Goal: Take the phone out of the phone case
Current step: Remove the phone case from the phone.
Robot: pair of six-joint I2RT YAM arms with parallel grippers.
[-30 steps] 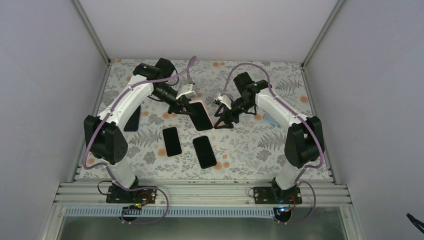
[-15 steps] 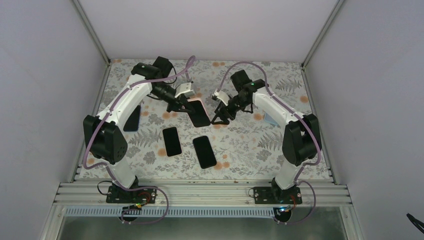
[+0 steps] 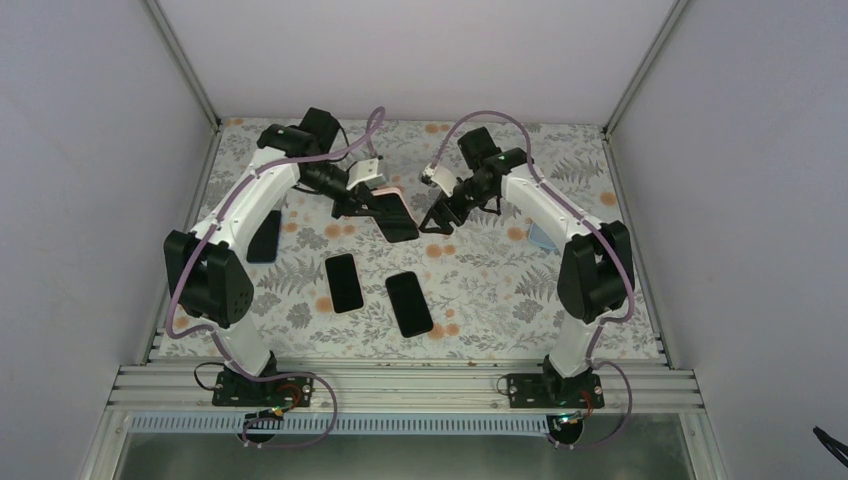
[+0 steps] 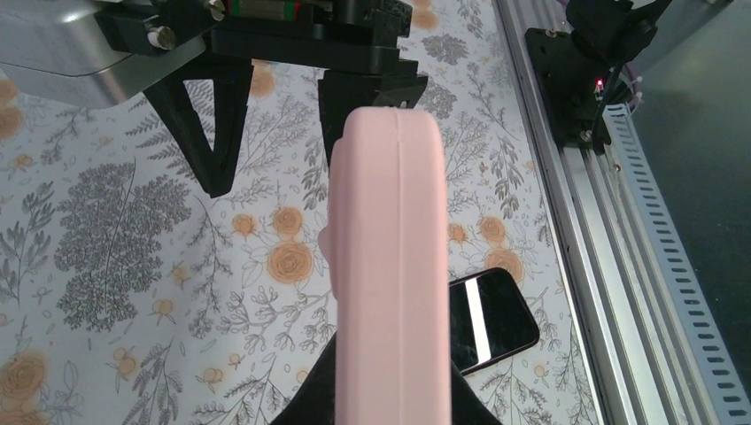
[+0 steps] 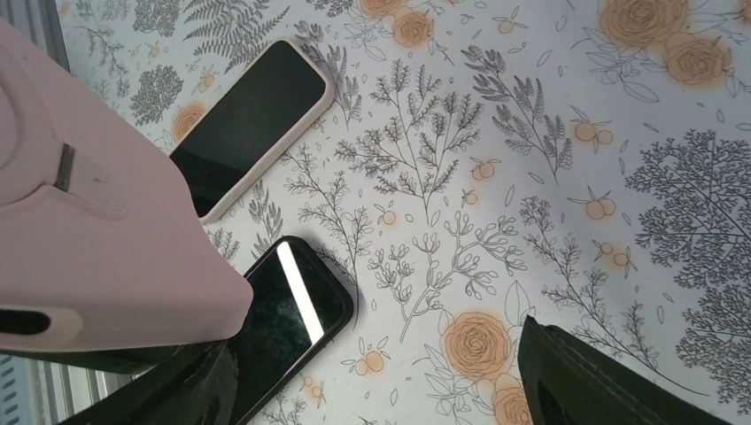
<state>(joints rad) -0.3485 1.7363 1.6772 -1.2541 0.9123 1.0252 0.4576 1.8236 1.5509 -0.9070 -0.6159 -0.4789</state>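
Phone, dark-screened, seated in pink case. Position: held aloft over the far middle of the table, tilted, resting on nothing.

Holder: left gripper, clamped on one long side of the case. In the left wrist view the case runs out edge-on from between its fingers.

Right gripper: jaws spread wide, nothing between them. It stands just beside the free end of the case. Whether a fingertip grazes the case cannot be told.

Step in hand, as judged: the cased phone is offered up for the second arm. The phone is fully in its case, so extraction is not begun.

Next move, as judged: the right gripper should close on the free end and take over the cased phone. The left gripper must hold firm until then, and then let go; the case looks soft and may flex instead of releasing.

Also present: three spare phones, all flat on the table, nearer the bases and well apart from the held one.
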